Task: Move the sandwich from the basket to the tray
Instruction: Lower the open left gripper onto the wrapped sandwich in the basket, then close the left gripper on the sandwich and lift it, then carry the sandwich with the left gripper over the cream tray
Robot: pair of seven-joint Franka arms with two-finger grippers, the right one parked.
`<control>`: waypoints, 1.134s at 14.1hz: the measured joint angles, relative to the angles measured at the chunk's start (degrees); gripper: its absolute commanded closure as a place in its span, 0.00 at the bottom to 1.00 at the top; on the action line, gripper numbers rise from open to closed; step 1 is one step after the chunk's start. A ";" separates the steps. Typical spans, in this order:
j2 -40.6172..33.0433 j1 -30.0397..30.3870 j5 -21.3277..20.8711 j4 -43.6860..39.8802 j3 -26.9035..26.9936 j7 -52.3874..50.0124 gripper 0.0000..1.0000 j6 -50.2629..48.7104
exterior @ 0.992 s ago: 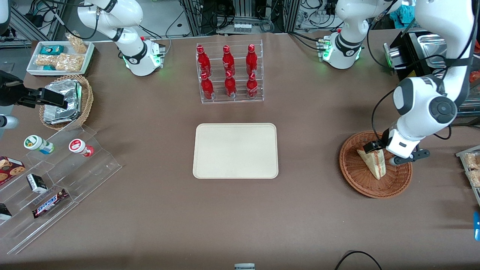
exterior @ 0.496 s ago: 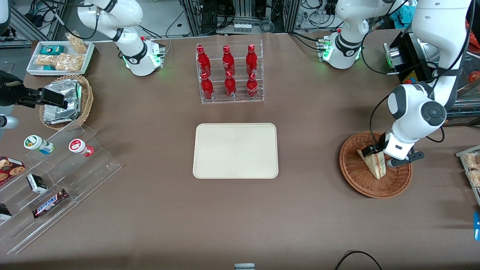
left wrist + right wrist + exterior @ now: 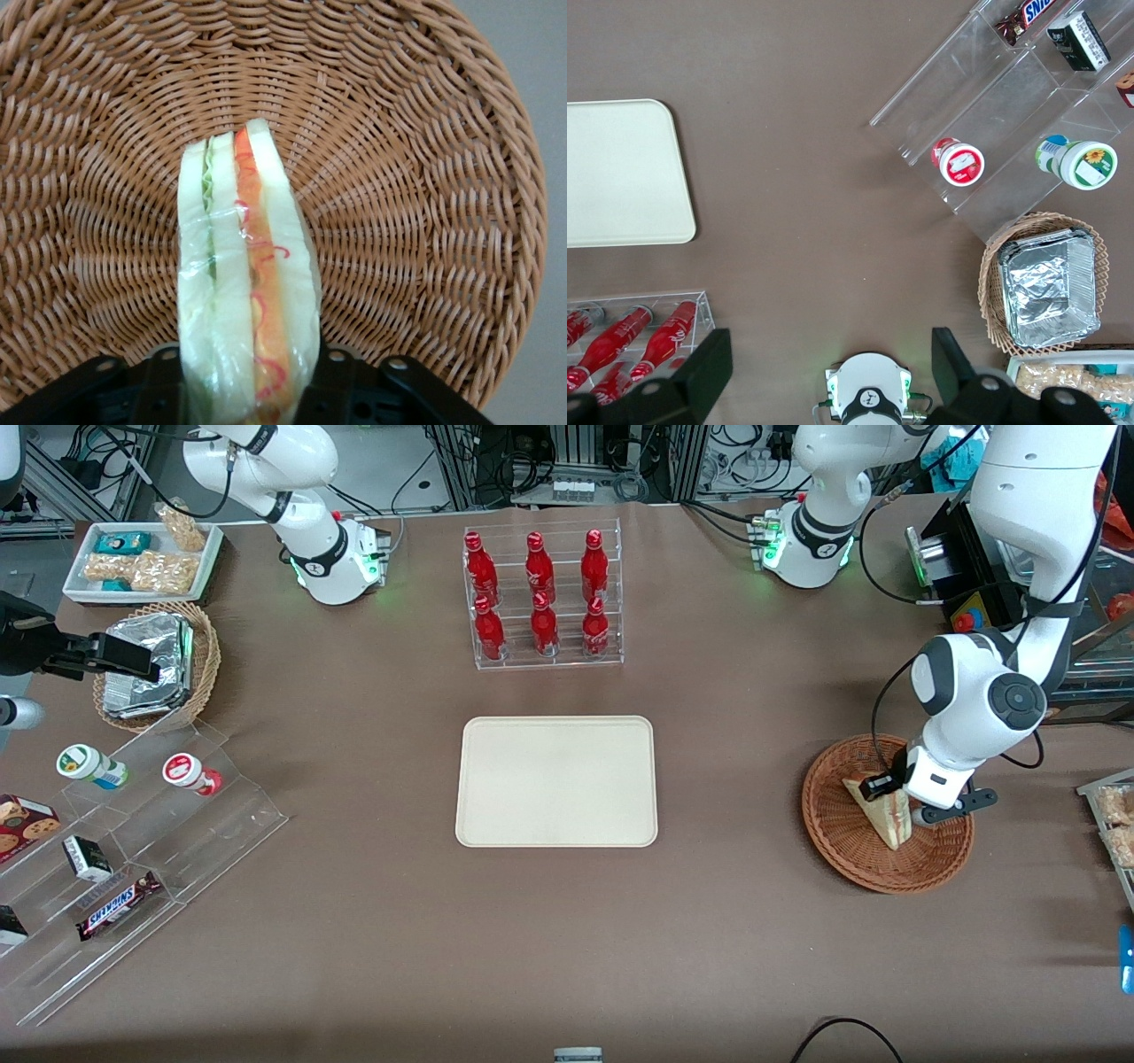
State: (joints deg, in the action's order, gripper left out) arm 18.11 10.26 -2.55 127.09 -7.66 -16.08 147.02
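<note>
The basket [image 3: 887, 813], near the tabletop's edge at the working arm's end, holds only the sandwich [image 3: 889, 815], standing on edge. Its long axis runs from the basket's middle toward the rim, point toward the front camera. The gripper [image 3: 248, 390] straddles its broad end, jaws seemingly touching both bread faces. The tray [image 3: 556, 781] sits mid-tabletop, bare.
</note>
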 measured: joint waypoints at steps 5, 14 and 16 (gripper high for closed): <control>-1.93 -0.84 0.00 -4.47 -0.87 -1.23 0.86 -10.66; -7.25 -18.41 1.87 -6.85 -4.39 -4.53 0.84 -23.71; -6.13 -23.03 4.96 -8.12 -5.03 -4.54 0.83 -23.70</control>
State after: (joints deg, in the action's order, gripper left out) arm 11.98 -12.77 2.42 118.97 -12.69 -20.62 123.32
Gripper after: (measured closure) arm 0.837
